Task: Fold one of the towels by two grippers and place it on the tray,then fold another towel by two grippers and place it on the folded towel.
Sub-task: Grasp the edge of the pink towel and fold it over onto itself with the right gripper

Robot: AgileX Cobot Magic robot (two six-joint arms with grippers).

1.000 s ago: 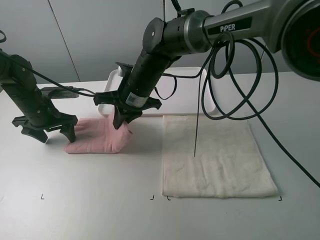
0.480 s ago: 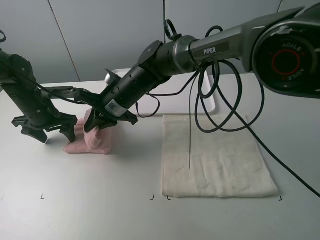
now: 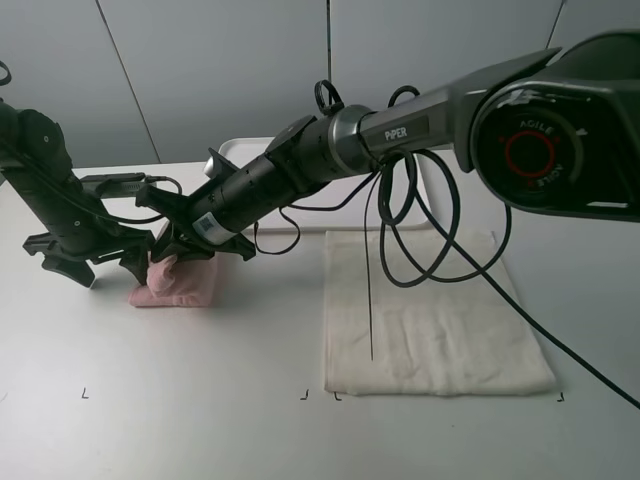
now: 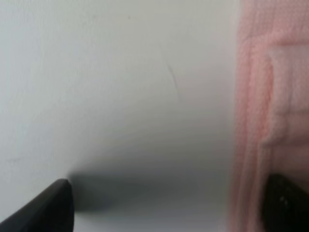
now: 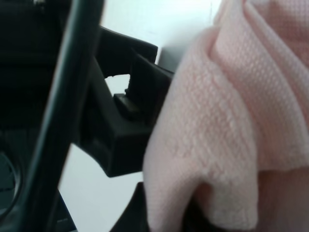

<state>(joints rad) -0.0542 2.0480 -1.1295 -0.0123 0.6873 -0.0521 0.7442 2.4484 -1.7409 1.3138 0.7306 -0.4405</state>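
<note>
Right end effector, clamping pink towel in wrist view, moved toward spread left end effector.

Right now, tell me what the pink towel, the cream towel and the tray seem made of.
The pink towel: soft, matte terry-like cloth; the right wrist view shows tiny loops and limp folds. The cream towel: similar nubby matte cloth, lightly wrinkled. The tray: probably plastic, smooth white with a rounded rim.
</note>
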